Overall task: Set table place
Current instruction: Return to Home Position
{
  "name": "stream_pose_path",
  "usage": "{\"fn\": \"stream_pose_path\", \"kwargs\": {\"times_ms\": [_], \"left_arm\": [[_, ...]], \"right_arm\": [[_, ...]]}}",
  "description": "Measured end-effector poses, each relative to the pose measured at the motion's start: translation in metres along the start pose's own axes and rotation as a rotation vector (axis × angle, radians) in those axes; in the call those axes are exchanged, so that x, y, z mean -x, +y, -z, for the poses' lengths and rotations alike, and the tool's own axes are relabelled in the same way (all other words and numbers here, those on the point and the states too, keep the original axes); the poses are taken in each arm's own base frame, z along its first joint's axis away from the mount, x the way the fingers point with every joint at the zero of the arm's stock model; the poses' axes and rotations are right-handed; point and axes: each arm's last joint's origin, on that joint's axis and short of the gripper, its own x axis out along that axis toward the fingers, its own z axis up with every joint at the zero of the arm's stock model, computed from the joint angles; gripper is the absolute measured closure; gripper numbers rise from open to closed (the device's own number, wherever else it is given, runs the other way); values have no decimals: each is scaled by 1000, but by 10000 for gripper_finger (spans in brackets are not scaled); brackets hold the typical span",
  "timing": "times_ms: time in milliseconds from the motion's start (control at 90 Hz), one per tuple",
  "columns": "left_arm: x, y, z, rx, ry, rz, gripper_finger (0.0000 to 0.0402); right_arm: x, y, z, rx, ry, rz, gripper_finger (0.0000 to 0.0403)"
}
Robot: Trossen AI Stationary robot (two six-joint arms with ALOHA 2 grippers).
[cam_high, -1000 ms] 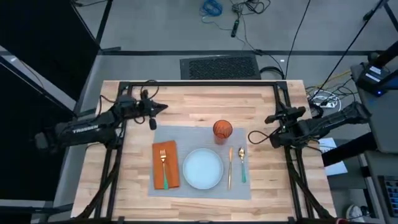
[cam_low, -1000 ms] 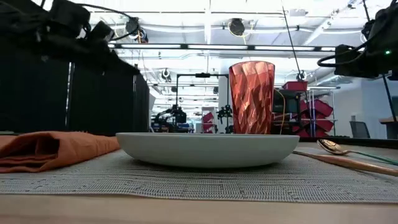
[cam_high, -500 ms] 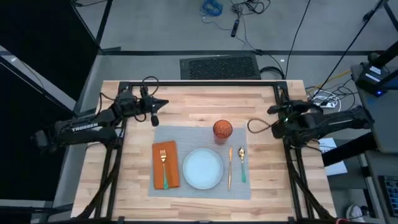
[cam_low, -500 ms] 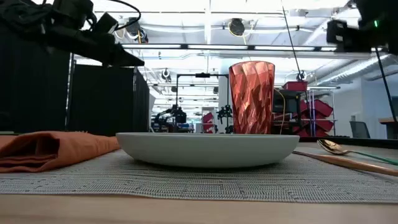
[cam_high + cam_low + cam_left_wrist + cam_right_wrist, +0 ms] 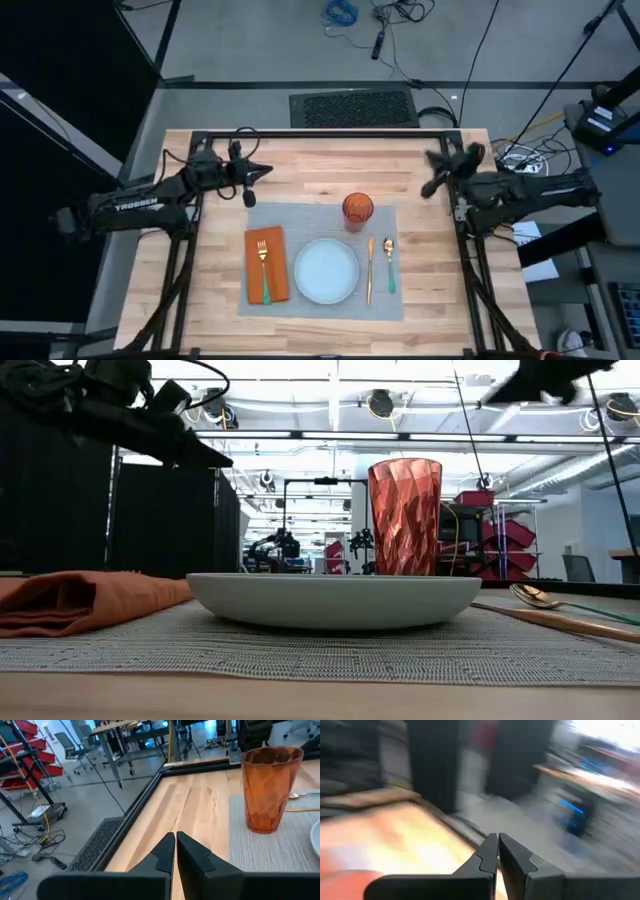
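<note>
The right claw [image 5: 497, 836], pinched narrow and empty, hangs over bare desk [image 5: 330, 160] right of the orange tumbler [image 5: 357, 208], the left claw [image 5: 175, 835], equally narrow and empty, off the grey placemat's [image 5: 320, 225] opposite corner, where napkin [image 5: 277, 268], fork [image 5: 263, 265], plate [image 5: 326, 271], knife [image 5: 369, 270] and spoon [image 5: 389, 262] lie.

The table [image 5: 320, 165] is pale matt wood. The placemat [image 5: 400, 650] is coarse woven cloth, the napkin [image 5: 80, 600] soft cloth. The plate [image 5: 335, 600] looks smooth, the tumbler [image 5: 405, 515] glossy and faceted, the spoon [image 5: 530, 596] shiny metal.

Robotics lab (red bins [image 5: 515, 535], cables [image 5: 340, 12])
</note>
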Motion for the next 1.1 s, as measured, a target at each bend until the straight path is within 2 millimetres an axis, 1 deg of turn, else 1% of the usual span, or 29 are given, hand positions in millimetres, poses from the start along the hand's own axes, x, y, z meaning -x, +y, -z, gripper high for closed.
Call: {"fn": "stream_pose_path", "kwargs": {"times_ms": [33,78,167,278,467,556,678,822,900,989,1100], "left_arm": [[0,-1,0,2,-1,5,398],[0,-2,-1,3,-2,12,398],[-1,-6,-1,2,-4,35,398],[-1,-11,-2,-1,-7,61,398],[-2,-13,-3,-6,-2,45,398],[-2,-13,-2,-5,4,43,398],[-2,-13,-2,13,4,44,398],[-2,-13,-2,21,6,44,398],[-2,-13,-2,20,9,32,398],[-2,-11,-2,20,26,-28,398],[-2,-9,-2,16,53,-152,398]], "right_arm": [[-2,2,1,16,-85,-86,403],[-2,2,2,32,-177,-149,403],[-2,-5,9,35,-255,-144,403],[-7,-9,30,-14,-230,-195,403],[-16,-11,71,-169,-149,-385,403],[-19,-11,87,-197,-144,-452,403],[-19,-14,96,-212,-194,-504,403],[-19,-13,112,-215,-138,-495,403],[-19,-13,115,-219,-132,-499,403],[-19,-12,122,-208,-104,-516,403],[-20,-10,130,-168,-64,-516,403]]}}
